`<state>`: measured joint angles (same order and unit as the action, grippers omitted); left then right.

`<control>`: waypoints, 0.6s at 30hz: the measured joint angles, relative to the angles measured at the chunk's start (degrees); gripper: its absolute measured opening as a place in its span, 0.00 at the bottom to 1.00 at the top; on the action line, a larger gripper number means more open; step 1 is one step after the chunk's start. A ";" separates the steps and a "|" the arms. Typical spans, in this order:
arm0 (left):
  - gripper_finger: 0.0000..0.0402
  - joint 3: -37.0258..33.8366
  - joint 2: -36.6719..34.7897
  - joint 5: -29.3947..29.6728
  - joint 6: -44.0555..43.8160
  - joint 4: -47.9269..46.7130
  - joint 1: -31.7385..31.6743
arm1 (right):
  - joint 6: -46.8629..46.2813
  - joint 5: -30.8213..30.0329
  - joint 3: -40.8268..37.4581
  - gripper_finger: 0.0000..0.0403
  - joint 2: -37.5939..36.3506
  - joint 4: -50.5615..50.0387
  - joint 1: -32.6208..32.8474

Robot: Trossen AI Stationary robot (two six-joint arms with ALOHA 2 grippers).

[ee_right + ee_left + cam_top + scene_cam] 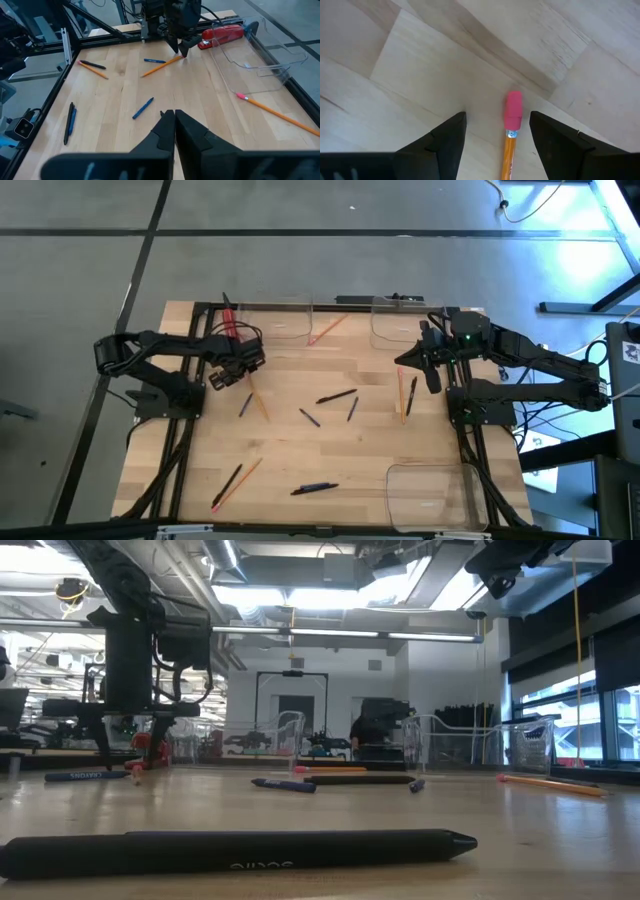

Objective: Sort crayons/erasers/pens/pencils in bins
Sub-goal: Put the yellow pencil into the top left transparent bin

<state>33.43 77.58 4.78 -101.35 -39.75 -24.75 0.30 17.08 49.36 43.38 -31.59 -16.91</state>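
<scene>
A pick-up is in hand. The left end effector (pixel 497 145) is lowered over the surface (pixel 350 450) near its far left, fingers spread apart either side of the pink-eraser end of an orange pencil (pixel 510 135), not yet gripped. Next, a straight descent and a squeeze on the thin shaft seem called for, then a carry to a clear bin (pixel 270 322) just beyond. The right end effector (pixel 174 122) is held with fingers together, empty, at the right. On a black pen (pixel 235 850), faint lettering is seen but cannot be read.
</scene>
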 joint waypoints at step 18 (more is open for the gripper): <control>0.32 -0.13 0.00 -0.54 -1.19 -0.75 0.02 | 0.00 0.00 0.00 0.04 0.00 0.02 0.00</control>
<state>33.30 77.58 4.24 -102.54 -40.50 -24.73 0.30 17.08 49.36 43.38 -31.57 -16.91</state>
